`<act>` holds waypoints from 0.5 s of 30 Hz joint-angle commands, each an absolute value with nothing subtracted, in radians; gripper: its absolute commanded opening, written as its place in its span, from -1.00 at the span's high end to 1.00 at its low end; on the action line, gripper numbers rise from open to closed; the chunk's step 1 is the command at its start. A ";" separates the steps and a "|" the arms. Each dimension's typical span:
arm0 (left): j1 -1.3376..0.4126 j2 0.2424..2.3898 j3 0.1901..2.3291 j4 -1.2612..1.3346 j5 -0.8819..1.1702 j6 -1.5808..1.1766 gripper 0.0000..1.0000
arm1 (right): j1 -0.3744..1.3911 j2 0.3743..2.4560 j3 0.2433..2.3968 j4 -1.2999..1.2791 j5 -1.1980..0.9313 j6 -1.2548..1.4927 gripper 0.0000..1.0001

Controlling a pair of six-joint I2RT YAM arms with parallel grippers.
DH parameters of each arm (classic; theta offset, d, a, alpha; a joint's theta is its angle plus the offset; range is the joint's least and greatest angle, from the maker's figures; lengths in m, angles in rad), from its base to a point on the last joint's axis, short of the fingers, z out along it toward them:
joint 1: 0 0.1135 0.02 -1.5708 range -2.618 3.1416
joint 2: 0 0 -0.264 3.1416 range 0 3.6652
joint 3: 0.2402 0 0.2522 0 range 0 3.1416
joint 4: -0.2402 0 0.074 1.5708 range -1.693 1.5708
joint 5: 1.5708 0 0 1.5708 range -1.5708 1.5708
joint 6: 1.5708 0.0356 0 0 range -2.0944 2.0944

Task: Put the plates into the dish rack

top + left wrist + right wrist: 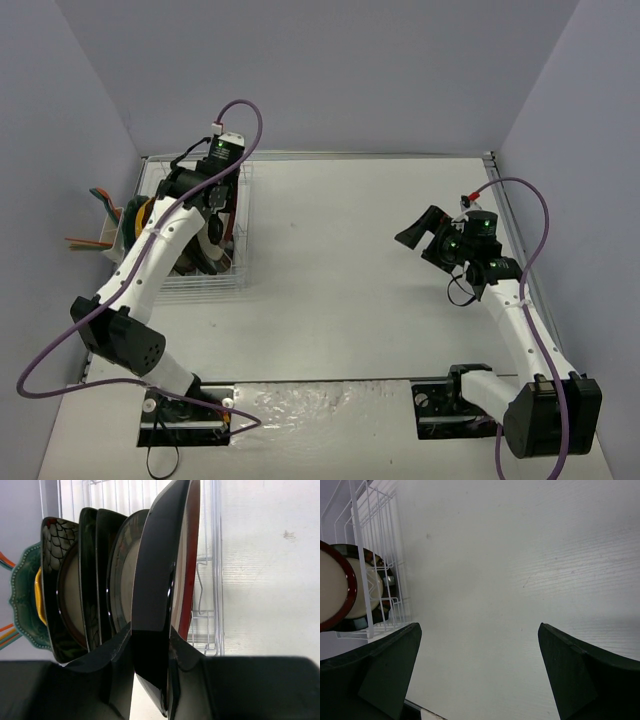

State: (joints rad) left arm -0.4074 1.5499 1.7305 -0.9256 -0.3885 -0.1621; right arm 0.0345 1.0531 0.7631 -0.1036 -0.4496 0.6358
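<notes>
Dish rack [238, 262] of white wire holds a row of plates standing on edge, faces side by side along its length. At the end of the row nearest the open table, the red-rimmed plate [157, 580] stands upright between the fingers [115, 655] of the left gripper [151, 647]. They are clenched on its near edge, and its red-edged face is turned away from the other plates. Whether it sits in a slot cannot be told. Beyond it stand black plates [100, 570], then an orange-yellow plate [39, 592] and a teal scalloped plate [22, 600] at the rack's far end. The right gripper [480, 670], jaws spread and holding nothing, hangs over the table [520, 555], well apart from the rack.
</notes>
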 commanded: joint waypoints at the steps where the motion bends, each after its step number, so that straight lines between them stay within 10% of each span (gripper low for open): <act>1: -0.385 1.551 1.751 -0.791 -0.436 -0.145 1.00 | 0.021 1.043 0.802 -0.078 -0.448 0.615 -1.00; 15: -0.360 1.597 1.581 -0.701 -0.394 -0.240 1.00 | 0.017 1.045 0.788 -0.078 -0.454 0.607 -1.00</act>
State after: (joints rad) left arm -0.3791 1.6239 1.5837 -0.8191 -0.3683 -0.1957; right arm 0.0250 1.0527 0.7631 -0.1067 -0.4496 0.6262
